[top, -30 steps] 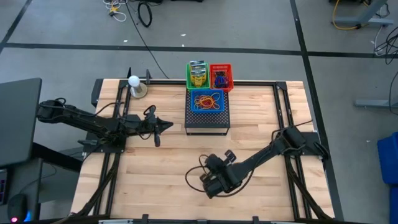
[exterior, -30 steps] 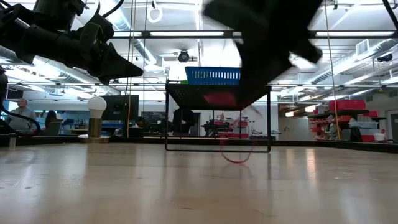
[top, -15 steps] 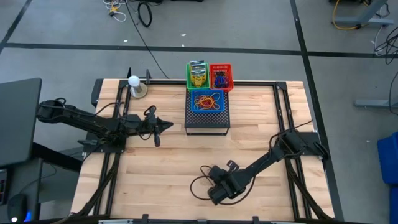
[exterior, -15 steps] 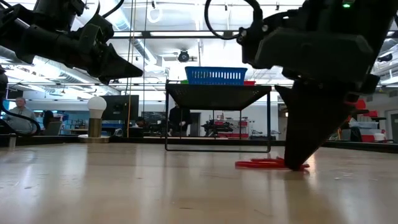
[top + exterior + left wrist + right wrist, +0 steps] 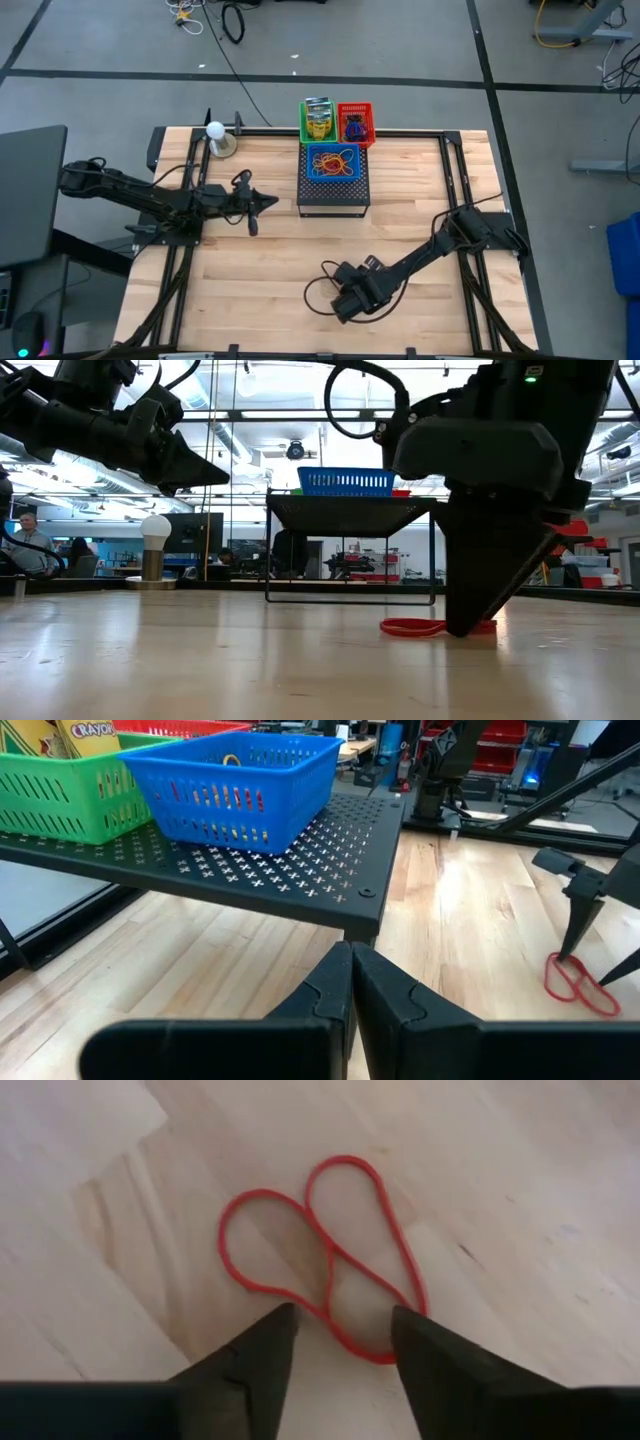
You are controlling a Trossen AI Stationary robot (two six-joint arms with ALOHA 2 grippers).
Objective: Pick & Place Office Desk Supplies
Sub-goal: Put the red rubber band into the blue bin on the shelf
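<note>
My right gripper is down at the bench, near its front edge, and the red rubber band lies flat right at my fingertips, twisted into a figure-eight. Its long axis runs away from the fingers, with the near end of the loop lying between the two tips. My right fingers are apart, a modest gap, holding nothing; the tips look to be at or just above the wood, straddling the band's near strand. I judge that closing here should pinch that strand. The blue basket of bands sits on the black mesh stand, well apart. My left gripper waits beside the stand, fingers together and empty.
</note>
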